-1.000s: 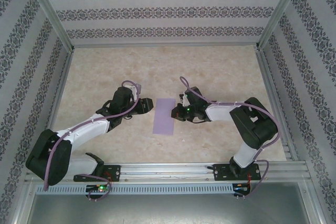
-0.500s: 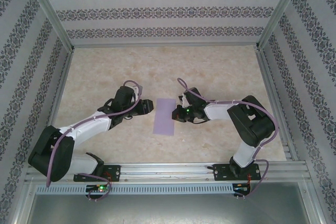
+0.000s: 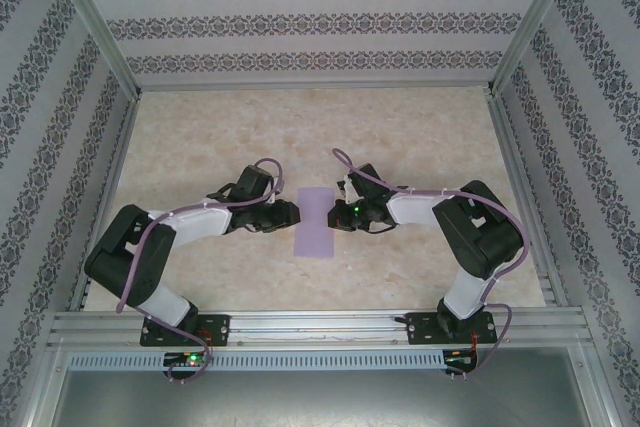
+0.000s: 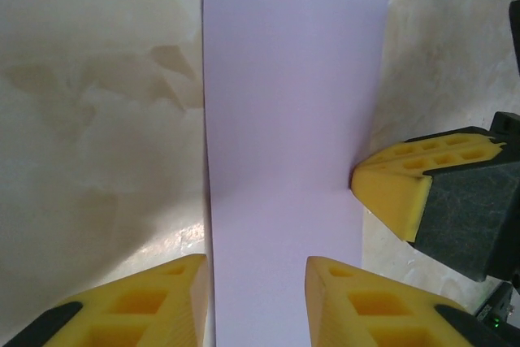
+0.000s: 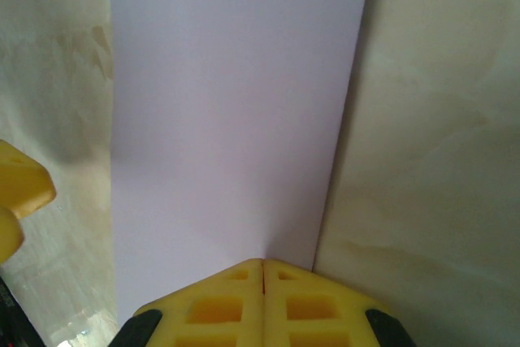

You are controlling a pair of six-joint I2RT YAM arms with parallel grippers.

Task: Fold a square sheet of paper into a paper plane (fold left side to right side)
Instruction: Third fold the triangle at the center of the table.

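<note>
From above, a thin, matte lilac paper sheet [image 3: 316,225], lying as a narrow upright oblong, rests flat near the middle of a beige marbled table [image 3: 420,137] enclosed by walls of patterned grey wallpaper [image 3: 300,25]. The two black-and-white arms reach in from either side. The left gripper [image 3: 292,215] meets the sheet's left long edge and the right gripper [image 3: 340,215] its right long edge, roughly opposite each other.

The left wrist camera looks across the lilac paper sheet [image 4: 292,79], which runs as a smooth, unmarked strip from bottom to top of the picture. The left gripper [image 4: 256,264] has its two yellow honeycombed fingers apart, with nothing clamped between them and the near edge of the strip showing in the gap. On the far side, the right gripper [image 4: 382,186] touches the strip's edge with its yellow tip.

The right wrist camera shows the right gripper [image 5: 262,270] with its jaws pressed together, the seam between them a thin line. Its joined tip rests at the near edge of the lilac paper sheet [image 5: 236,103]. A yellow finger [image 5: 20,193] of the left gripper sits just beside the far edge.
</note>
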